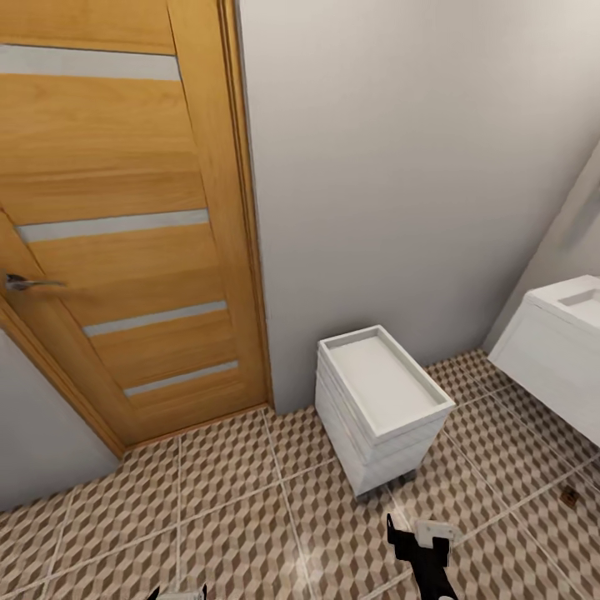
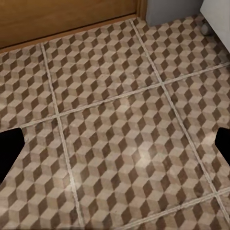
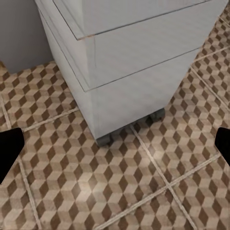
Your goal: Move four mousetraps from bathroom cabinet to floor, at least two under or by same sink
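Observation:
The bathroom floor is tiled in a brown, beige and white cube pattern. At the right the white sink hangs on the wall. A small flat brown thing, a mousetrap by its look, lies on the tiles just in front of and below the sink. The cabinet is in view. My right gripper hovers low over the floor near the white drawer unit, and in the right wrist view it is open with nothing between the fingers. My left gripper is also open and empty over bare tiles.
A small white drawer unit on casters stands against the grey wall, close ahead of the right gripper. A closed wooden door with a metal handle is at the left. Open tiles stretch between the door and the drawer unit.

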Controlling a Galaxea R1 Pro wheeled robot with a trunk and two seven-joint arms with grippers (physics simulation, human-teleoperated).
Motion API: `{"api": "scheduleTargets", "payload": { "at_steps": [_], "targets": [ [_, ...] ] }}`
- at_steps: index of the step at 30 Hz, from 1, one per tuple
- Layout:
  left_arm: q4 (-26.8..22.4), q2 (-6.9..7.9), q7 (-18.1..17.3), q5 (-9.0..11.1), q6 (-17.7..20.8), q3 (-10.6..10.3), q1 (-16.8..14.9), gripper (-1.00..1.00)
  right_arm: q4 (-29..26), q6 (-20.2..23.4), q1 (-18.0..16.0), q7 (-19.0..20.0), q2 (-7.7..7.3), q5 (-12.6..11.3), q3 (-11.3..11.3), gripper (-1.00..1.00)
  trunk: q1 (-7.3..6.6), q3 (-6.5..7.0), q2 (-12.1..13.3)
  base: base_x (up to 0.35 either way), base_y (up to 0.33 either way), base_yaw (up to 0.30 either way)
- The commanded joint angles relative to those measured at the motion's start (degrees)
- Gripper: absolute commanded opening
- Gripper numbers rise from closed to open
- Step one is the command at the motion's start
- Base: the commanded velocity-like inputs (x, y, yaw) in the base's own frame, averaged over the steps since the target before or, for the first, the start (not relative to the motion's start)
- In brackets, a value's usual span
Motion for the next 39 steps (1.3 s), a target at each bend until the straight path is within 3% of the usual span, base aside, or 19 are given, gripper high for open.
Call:
{"api": "scheduleTargets", "payload": {
  "at_steps": [1,39],
  "targets": [
    [0.2,-0.01,0.1,0.1,-0.3,-0.1,-0.1,1.00,0.0,-0.1,0.0,-0.3,0.01,-0.3,0.5,1.00,0.03,-0.11,-0.1,0.000,0.000,0.213],
    [0.2,-0.01,0.1,0.1,-0.2,-0.2,-0.1,1.00,0.0,-0.1,0.0,-0.3,0.09,-0.3,0.5,1.00,0.03,-0.11,-0.1,0.000,0.000,0.212]
  ]
}}
